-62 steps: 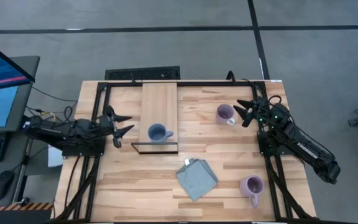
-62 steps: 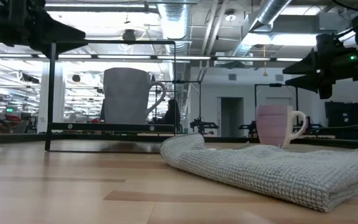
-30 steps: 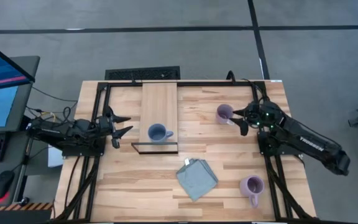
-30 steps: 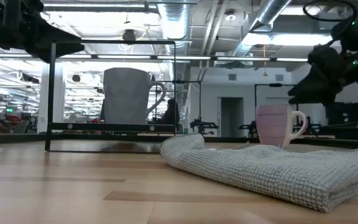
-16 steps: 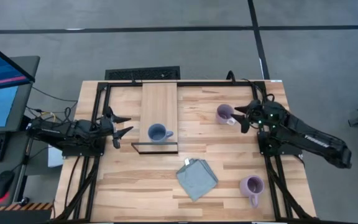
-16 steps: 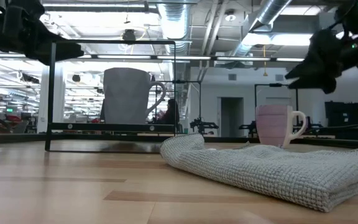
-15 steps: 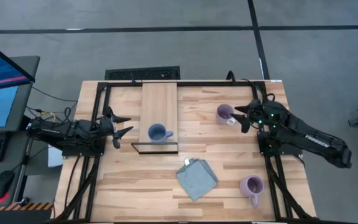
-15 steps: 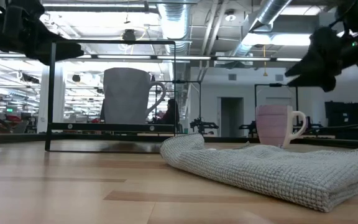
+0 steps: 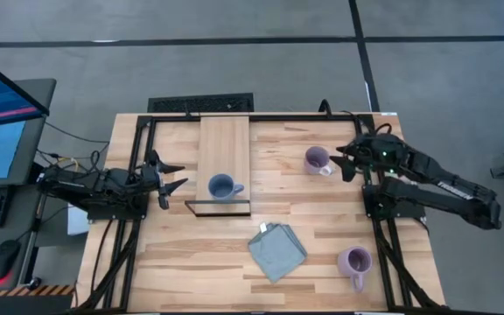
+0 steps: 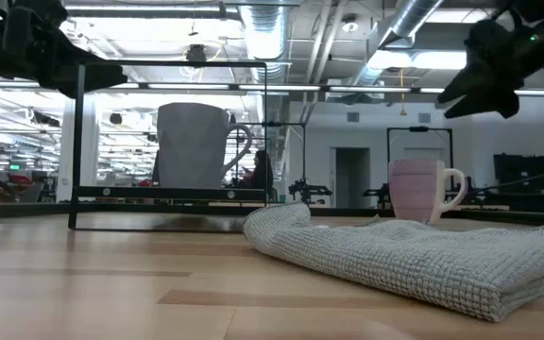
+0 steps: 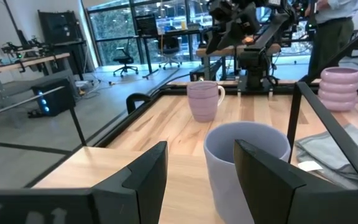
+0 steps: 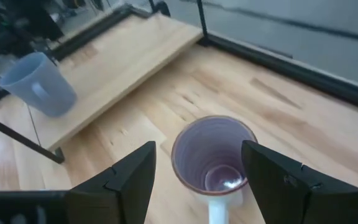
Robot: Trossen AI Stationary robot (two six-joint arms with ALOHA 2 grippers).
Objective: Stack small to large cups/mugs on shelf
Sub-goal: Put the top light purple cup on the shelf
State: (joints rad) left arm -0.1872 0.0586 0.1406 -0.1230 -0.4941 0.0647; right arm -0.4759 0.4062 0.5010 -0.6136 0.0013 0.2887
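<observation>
Butcher-block worktop [image 9: 191,262] from above: blue mug [image 9: 222,186] on shelf [image 9: 224,140], right gripper [image 9: 346,163] now lifted just beside lilac mug [image 9: 317,160], jaws spread, nothing grabbed yet. Low down: raised above previous height. Left gripper [image 9: 170,178] parked, jaws apart.

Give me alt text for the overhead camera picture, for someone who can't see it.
Seen from above, the right gripper, jaws open, hovers beside a lilac mug. A blue mug stands on the shelf; the left gripper waits beside it.
</observation>
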